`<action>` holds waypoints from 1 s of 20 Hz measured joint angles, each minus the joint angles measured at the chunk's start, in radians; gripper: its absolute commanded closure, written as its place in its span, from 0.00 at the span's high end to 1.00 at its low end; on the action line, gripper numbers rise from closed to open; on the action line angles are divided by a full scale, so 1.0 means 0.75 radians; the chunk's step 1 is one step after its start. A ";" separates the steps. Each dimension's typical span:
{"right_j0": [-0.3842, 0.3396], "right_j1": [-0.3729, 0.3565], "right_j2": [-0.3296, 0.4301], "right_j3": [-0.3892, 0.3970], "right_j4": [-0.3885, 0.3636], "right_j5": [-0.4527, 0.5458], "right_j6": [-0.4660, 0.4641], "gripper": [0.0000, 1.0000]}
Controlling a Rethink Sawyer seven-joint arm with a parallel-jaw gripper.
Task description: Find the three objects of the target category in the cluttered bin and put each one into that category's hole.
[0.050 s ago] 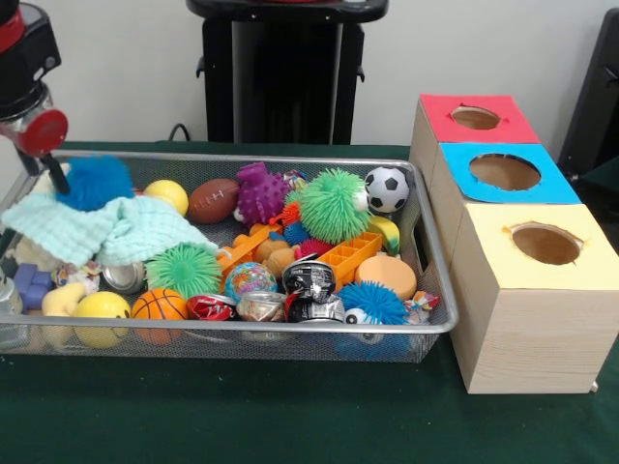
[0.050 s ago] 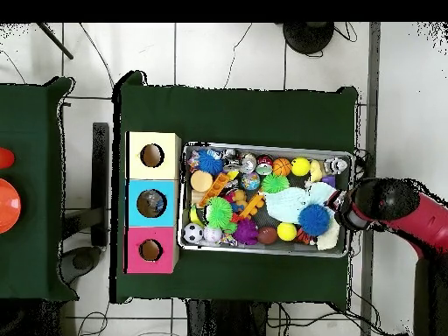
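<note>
The sorting looks barely begun: the wire bin (image 1: 426, 324) is still crowded, of the three holes in the red box (image 1: 476, 118), blue box (image 1: 505, 172) and yellow box (image 1: 546, 244) at its 3 o'clock only the blue box's shows something inside, the pincer (image 1: 60, 179), at the bin's 9 o'clock end beside a fuzzy blue ball (image 1: 95, 182), cannot be judged open or closed, and no writing is legible.

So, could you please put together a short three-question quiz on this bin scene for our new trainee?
1. True or false: the soccer ball lies at the bin end nearest the boxes.
2. Which box stands between the red box and the yellow box? A) green B) blue C) white
3. What is draped under the blue fuzzy ball?

Key:
1. True
2. B, the blue box
3. The mint cloth
</note>
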 measured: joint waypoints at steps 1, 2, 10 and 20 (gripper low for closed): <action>-0.002 0.000 0.000 0.000 -0.001 -0.011 0.000 1.00; -0.001 -0.001 0.000 0.000 -0.001 -0.011 0.000 1.00; 0.000 -0.069 0.001 0.013 0.000 0.020 0.000 1.00; 0.058 -0.248 -0.015 0.046 0.048 0.161 0.000 1.00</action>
